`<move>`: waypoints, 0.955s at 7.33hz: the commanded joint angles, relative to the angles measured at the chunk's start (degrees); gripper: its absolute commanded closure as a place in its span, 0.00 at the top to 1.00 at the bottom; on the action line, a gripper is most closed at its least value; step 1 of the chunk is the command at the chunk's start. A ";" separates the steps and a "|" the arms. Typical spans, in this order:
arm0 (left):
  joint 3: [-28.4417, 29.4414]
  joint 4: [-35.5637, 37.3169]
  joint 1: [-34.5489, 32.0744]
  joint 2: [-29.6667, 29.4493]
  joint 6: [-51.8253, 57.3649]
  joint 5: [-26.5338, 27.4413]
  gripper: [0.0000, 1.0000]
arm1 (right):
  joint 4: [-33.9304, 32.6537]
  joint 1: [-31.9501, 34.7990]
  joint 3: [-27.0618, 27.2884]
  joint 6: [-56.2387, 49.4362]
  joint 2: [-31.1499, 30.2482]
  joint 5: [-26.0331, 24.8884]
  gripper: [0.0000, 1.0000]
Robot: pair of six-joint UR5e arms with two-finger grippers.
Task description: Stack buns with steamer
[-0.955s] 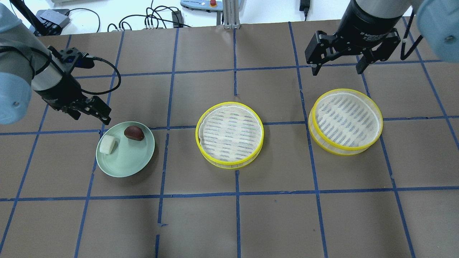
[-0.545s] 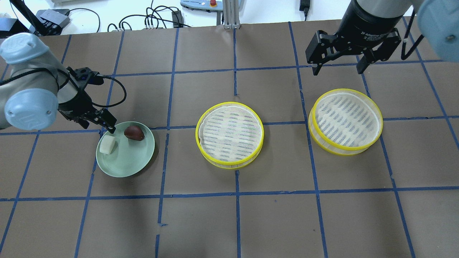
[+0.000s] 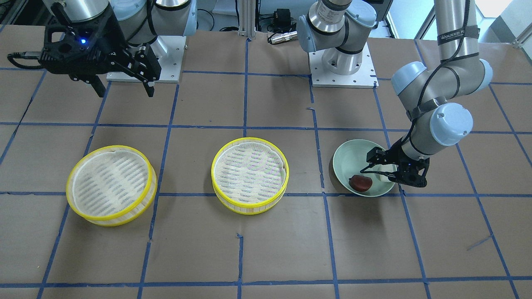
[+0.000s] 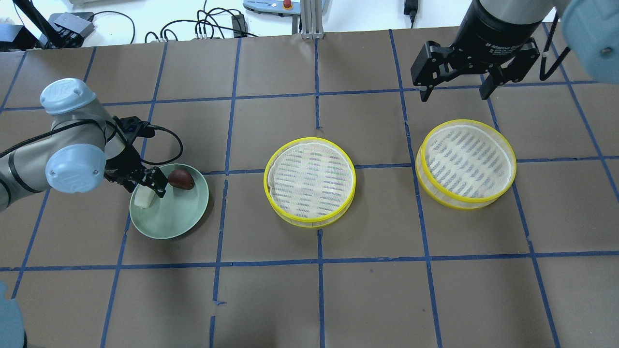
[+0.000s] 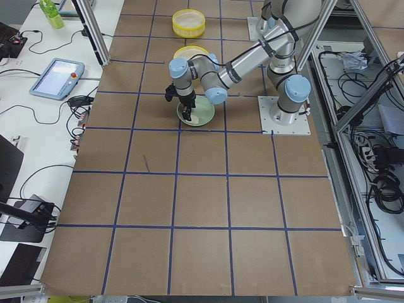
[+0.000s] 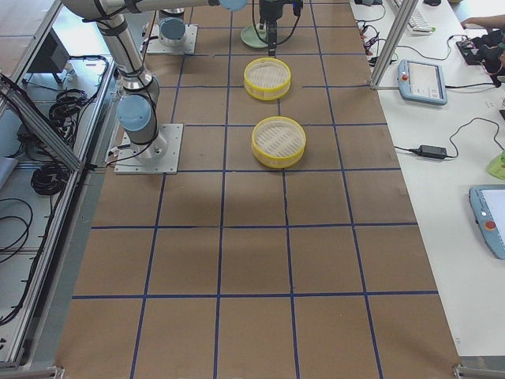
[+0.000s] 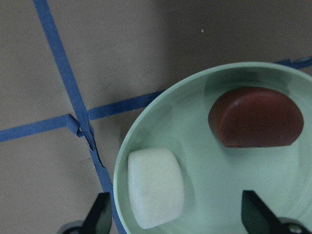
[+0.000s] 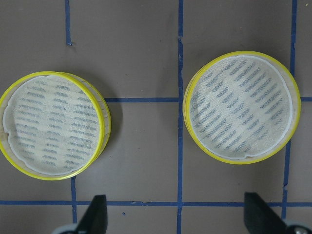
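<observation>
A pale green plate [image 4: 170, 218] holds the white bun [image 4: 143, 199] and the reddish-brown bun [image 4: 181, 179]. My left gripper [image 4: 146, 188] is open and low over the plate, its fingers straddling the white bun without closing on it. In the left wrist view the white bun [image 7: 156, 187] lies between the open fingertips [image 7: 100, 217], nearer the left one, and the brown bun [image 7: 256, 117] lies beyond. Two yellow-rimmed steamer trays sit apart, one in the middle [image 4: 309, 182] and one to the right [image 4: 465, 163]. My right gripper [image 4: 452, 92] is open and empty, high behind the right tray.
The table [image 4: 319, 299] is brown with blue tape grid lines. Cables and a controller lie beyond its far edge [image 4: 213, 24]. The two arm bases [image 3: 341, 62] stand at the robot's side of the table.
My left arm has swung in and down from beside the plate; its open gripper now straddles the white bun. The right arm, buns and trays have not moved.
</observation>
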 commanded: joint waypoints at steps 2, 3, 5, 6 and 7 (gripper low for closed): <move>0.13 -0.11 -0.25 0.31 -6.64 4.60 0.00 | 0.05 -0.09 0.00 0.00 0.00 0.00 1.00; 0.49 0.32 -0.86 1.45 -6.72 4.52 0.00 | 0.05 0.00 0.00 0.00 0.00 0.00 1.00; 2.77 -1.94 -4.09 5.74 -7.25 4.43 0.01 | 0.05 -0.09 0.09 -0.09 0.00 -0.09 1.00; 2.95 -2.22 -7.16 6.81 -9.60 4.17 0.01 | 0.92 -0.70 0.09 -0.26 0.26 -0.78 1.00; 3.48 -2.40 -11.45 7.17 -16.76 3.03 0.01 | 4.15 -2.01 0.09 -0.61 0.44 -2.18 1.00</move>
